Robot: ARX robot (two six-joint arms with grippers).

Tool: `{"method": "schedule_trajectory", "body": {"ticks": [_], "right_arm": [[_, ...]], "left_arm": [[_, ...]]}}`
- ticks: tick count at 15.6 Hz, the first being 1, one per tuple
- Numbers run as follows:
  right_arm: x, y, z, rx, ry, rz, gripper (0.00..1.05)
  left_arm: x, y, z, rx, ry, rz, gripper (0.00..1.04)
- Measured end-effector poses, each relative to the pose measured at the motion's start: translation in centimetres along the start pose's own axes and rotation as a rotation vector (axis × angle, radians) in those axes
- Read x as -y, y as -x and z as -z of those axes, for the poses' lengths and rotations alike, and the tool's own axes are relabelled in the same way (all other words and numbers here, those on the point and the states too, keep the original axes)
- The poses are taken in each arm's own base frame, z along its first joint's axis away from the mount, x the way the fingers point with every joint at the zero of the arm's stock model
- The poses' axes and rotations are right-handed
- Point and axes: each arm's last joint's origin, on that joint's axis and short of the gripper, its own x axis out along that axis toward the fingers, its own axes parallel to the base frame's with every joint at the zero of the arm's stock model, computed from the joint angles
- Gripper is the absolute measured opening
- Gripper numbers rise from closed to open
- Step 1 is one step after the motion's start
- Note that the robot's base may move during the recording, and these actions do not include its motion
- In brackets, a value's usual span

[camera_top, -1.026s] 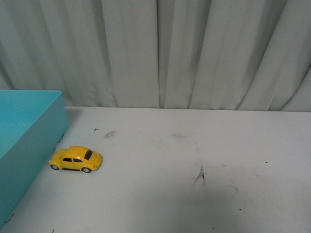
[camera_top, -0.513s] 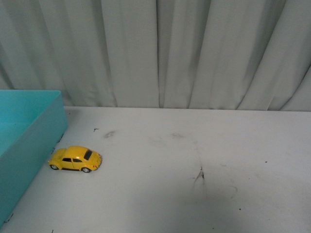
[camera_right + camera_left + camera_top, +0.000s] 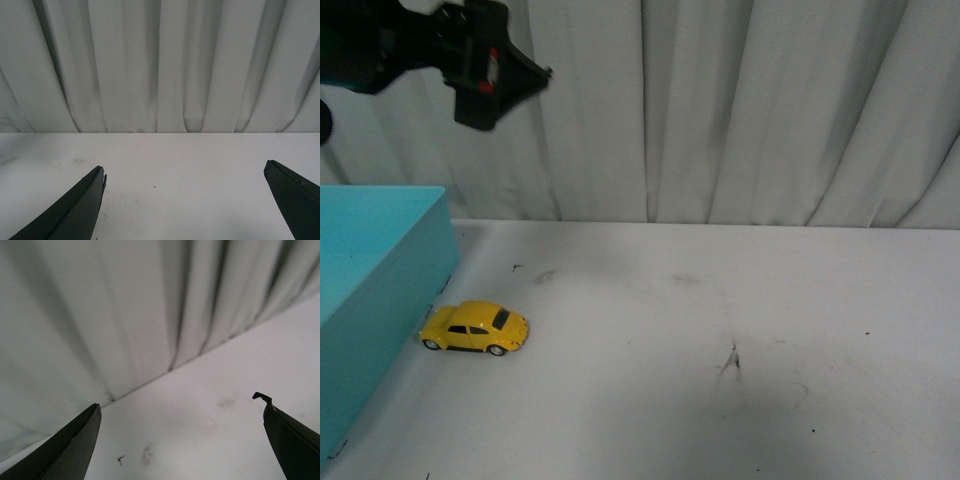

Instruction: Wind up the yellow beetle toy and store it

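Observation:
The yellow beetle toy [image 3: 475, 328] stands on its wheels on the white table [image 3: 700, 330], at the left and close beside a blue box. My left gripper [image 3: 525, 75] shows at the upper left of the front view, high above the table and the toy. It is open and holds nothing. In the left wrist view the left gripper [image 3: 179, 402] has its fingers [image 3: 75, 445] wide apart over bare table. The right gripper [image 3: 185, 167] is open too, with only table between its fingers [image 3: 80, 205]. Neither wrist view shows the toy. The right arm is outside the front view.
An open turquoise box [image 3: 380, 270] stands along the table's left edge, its wall just left of the toy. A pleated white curtain [image 3: 720, 110] hangs behind the table. Small dark scuffs [image 3: 732, 360] mark the tabletop.
My left arm has come into the front view at the upper left; before, no arm showed. The toy and the box have not moved.

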Motion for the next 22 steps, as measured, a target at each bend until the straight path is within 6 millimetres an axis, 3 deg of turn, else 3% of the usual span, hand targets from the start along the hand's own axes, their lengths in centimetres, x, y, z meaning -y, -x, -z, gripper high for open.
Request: {"method": "schedule_trajectory", "body": {"ticks": [4, 8, 13, 14, 17, 19, 21, 22], "right_arm": [[0.0, 0.0, 0.0, 0.000, 0.000, 0.000, 0.98], [0.0, 0.0, 0.0, 0.000, 0.000, 0.000, 0.98], [0.0, 0.0, 0.0, 0.000, 0.000, 0.000, 0.98], [0.0, 0.0, 0.0, 0.001, 0.000, 0.000, 0.98], [0.0, 0.0, 0.0, 0.000, 0.000, 0.000, 0.98], [0.0, 0.0, 0.0, 0.000, 0.000, 0.000, 0.98], [0.0, 0.0, 0.0, 0.000, 0.000, 0.000, 0.98], [0.0, 0.0, 0.0, 0.000, 0.000, 0.000, 0.98]], "left_arm": [[1.2, -3.5, 1.8, -0.197, -0.226, 0.178, 0.98], [0.8, -7.4, 4.5, -0.420, -0.473, 0.293, 0.98], [-0.9, -9.6, 6.9, -0.665, -0.683, 0.387, 0.98], [-1.8, -10.0, 8.2, -0.790, -0.765, 0.438, 0.98], [-3.0, -10.9, 11.6, -0.950, -0.834, 0.495, 0.98], [-3.2, -10.9, 11.7, -0.941, -0.848, 0.496, 0.70], [-3.2, -10.9, 11.8, -0.938, -0.849, 0.493, 0.52], [-3.2, -10.9, 11.8, -0.938, -0.849, 0.493, 0.48]]}}
